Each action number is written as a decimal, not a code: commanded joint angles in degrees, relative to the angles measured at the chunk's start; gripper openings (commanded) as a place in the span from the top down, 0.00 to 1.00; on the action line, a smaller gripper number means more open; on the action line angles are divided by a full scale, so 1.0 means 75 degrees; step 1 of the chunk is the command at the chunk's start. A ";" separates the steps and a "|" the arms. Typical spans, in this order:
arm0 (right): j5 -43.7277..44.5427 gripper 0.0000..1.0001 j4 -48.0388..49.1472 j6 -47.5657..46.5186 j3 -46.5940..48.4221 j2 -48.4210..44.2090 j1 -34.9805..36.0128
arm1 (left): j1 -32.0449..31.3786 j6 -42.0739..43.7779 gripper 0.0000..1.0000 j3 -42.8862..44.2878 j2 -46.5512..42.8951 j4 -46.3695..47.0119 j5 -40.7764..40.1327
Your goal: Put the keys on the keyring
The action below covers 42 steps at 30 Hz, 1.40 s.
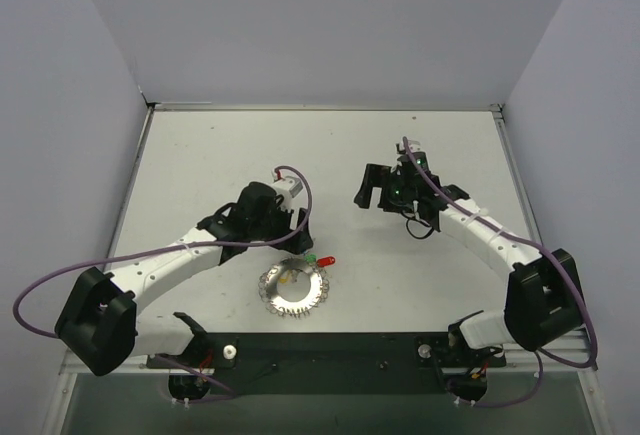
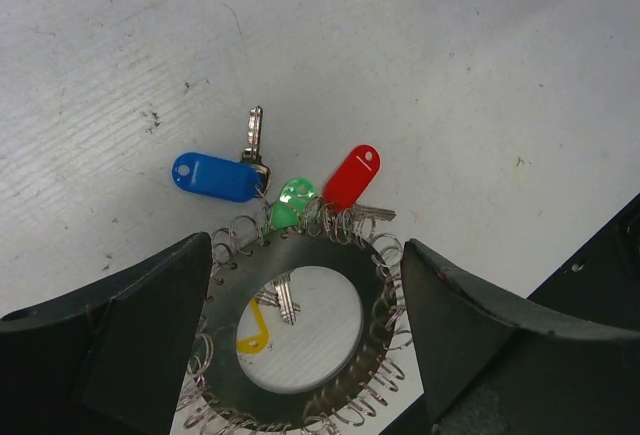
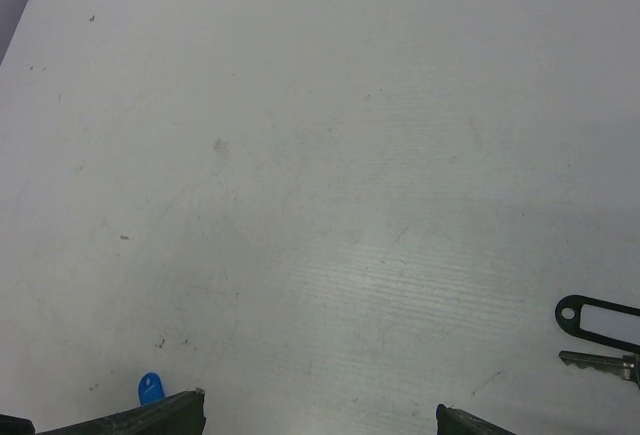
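1. Where things are: keyring [image 2: 372, 355] lies flat on the counter [image 1: 200, 155], near the front edge, btwn the two arm bases & a bit left of centre.
2. Left pincer [image 2: 308, 243]: jaws wide apart, holding nothing. In its wrist view they stand either side of the ring; can't tell how high above it.
3. Right pincer [image 3: 318, 405]: jaws apart too, empty, over bare counter well apart from the ring.
4. Step in hand, my read: getting a loose key onto one of the wire loops [image 2: 232, 238] round the rim. Blue key [image 2: 215, 176] looks the likeliest; it lies just outside the rim, blade pointing away.
5. Doing it well:
   - Clamp left on the flat band of the ring, not on the loops; they look springy & would probably slip.
   - Take the key by its plastic head w/ the right, so the hole end stays free.
   - Come in low & along the loop's opening; a steep approach prob. skids the ring.
6. Count, ring: 1.
7. Count, keys: 5 seen.
   - Blue.
   - Green key [image 2: 293, 201] & red key [image 2: 352, 177], both touching the rim loops; can't tell if hooked on.
   - Yellow key [image 2: 252, 338], inside the hole, w/ a silver blade beside it.
   - Black-tagged key [image 3: 600, 323], only in right wrist view, at its right edge.
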 commanded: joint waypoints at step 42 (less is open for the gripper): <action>-0.0619 0.03 -0.0380 -0.0390 0.0729 0.0801 0.0403 | -0.0512 0.0421 0.62 -0.0038 0.1403 0.0508 -0.0577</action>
